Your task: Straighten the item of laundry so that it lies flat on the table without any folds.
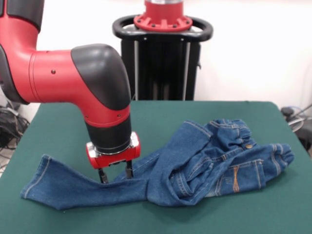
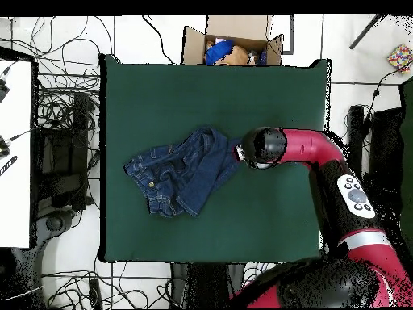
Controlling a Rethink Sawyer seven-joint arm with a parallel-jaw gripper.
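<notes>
The blue denim jeans (image 1: pixel 195 163) lie crumpled on the green table (image 1: pixel 68 131). One leg stretches out flat to the left in the front view. The other leg and the gathered waistband are folded over each other at the right. My gripper (image 1: pixel 116 176) points straight down with its fingers (image 1: pixel 103 176) apart, tips at the upper edge of the stretched leg near the crotch. In the overhead view the jeans (image 2: pixel 179 173) lie at mid-table (image 2: pixel 161 89). The arm's wrist (image 2: pixel 262 148) covers the gripper and the end of the stretched leg.
The robot's black pedestal (image 1: pixel 163 53) stands at the table's far side in the front view. In the overhead view an open cardboard box (image 2: pixel 234 44) with items sits just past the table's top edge. Cables lie on the floor around the table.
</notes>
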